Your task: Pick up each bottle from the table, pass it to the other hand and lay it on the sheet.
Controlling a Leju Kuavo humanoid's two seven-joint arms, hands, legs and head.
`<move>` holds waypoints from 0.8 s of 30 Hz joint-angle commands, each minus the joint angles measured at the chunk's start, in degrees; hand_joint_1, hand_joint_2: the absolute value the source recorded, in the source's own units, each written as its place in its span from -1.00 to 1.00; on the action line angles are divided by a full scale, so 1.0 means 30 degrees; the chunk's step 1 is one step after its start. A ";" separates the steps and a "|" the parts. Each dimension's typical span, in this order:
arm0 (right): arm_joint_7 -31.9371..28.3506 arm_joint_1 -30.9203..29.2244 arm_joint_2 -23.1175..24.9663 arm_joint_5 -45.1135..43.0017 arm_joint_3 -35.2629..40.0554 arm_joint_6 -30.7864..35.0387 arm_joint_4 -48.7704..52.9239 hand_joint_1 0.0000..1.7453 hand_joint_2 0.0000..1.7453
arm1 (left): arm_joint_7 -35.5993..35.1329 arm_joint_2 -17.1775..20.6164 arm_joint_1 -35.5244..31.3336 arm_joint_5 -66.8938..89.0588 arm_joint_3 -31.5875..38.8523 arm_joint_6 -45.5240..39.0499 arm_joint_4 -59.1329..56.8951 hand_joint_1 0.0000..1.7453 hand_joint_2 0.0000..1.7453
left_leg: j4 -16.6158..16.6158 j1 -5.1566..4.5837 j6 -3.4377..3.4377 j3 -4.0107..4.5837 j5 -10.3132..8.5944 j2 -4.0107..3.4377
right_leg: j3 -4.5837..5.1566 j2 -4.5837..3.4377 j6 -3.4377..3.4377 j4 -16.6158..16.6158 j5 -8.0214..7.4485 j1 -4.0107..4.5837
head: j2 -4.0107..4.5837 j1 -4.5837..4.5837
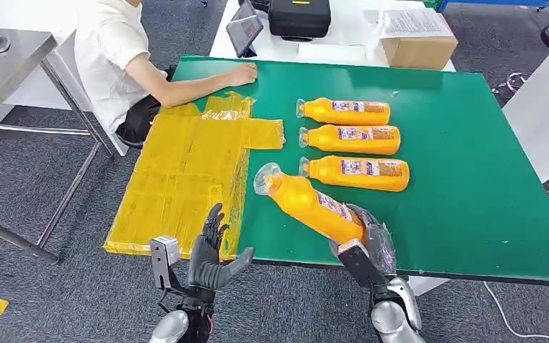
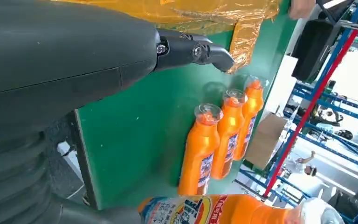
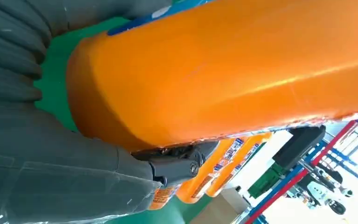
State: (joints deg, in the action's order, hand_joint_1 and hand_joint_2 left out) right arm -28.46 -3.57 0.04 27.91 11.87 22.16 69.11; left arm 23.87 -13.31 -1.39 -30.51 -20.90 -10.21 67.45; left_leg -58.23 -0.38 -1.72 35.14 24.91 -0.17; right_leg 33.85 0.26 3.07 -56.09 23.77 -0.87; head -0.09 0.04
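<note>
The right hand [image 1: 366, 239] grips an orange bottle [image 1: 307, 202] by its base end, holding it tilted over the near edge of the green table [image 1: 472, 179], with the clear cap pointing toward the far left. In the right wrist view the bottle's orange body [image 3: 223, 70] lies across the palm, with the dark fingers wrapped beneath it. The left hand [image 1: 211, 254] waits just off the near edge of the table, beside the near right corner of the yellow sheet [image 1: 179, 179]; it holds nothing and its fingers are spread apart and raised. There is a clear gap between the two hands.

Three more orange bottles [image 1: 354, 139] lie side by side on the table farther off, caps toward the left, a small gap away from the sheet. A person [image 1: 125, 57] sits at the far left with a hand [image 1: 241, 73] resting on the table near the far end of the sheet.

The step in hand looks like the handover of the first bottle: it is lifted but not yet passed. The next move probably calls for bringing the bottle's cap end across to the left hand, which must close around the body before the right hand lets go.
</note>
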 commanded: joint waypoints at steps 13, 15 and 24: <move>-0.1585 -0.2711 0.3468 -0.0525 0.7796 -0.0655 -0.4894 1.00 1.00 | -0.0997 0.0439 -0.1775 -0.3446 -0.1362 0.4287 -0.1405 -1.00 1.00 | 0.0048 0.0053 0.0083 -0.0136 0.0030 -0.0121 | -0.0088 -0.0138 -0.0088 0.0026 -0.0002 0.0050 | 0.0000 0.0015; -0.1702 -0.2561 0.3186 -0.1049 0.8505 -0.0827 -0.4066 0.98 1.00 | -0.1083 0.0375 -0.1969 -0.3846 -0.1257 0.4662 -0.1636 -1.00 1.00 | 0.0036 0.0059 0.0081 -0.0105 0.0021 -0.0066 | -0.0074 -0.0077 -0.0077 0.0012 0.0016 0.0055 | 0.0000 0.0007; -0.1758 -0.2550 0.3118 -0.1272 0.9302 -0.1114 -0.4547 0.78 1.00 | -0.0297 0.0621 -0.1809 -0.2818 -0.1800 0.5289 -0.0059 -1.00 1.00 | 0.0019 0.0043 0.0067 -0.0043 -0.0001 0.0011 | -0.0040 -0.0004 -0.0046 0.0002 0.0026 0.0032 | 0.0000 0.0015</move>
State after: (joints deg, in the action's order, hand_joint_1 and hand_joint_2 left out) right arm -33.22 -8.95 9.38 23.37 33.16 19.34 60.96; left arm 21.74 -12.50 -4.44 -41.86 -24.26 5.22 68.11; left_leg -58.23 -0.31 -1.62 35.26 24.83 -0.14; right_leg 33.97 0.28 3.04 -56.12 23.78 -0.83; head -0.09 0.09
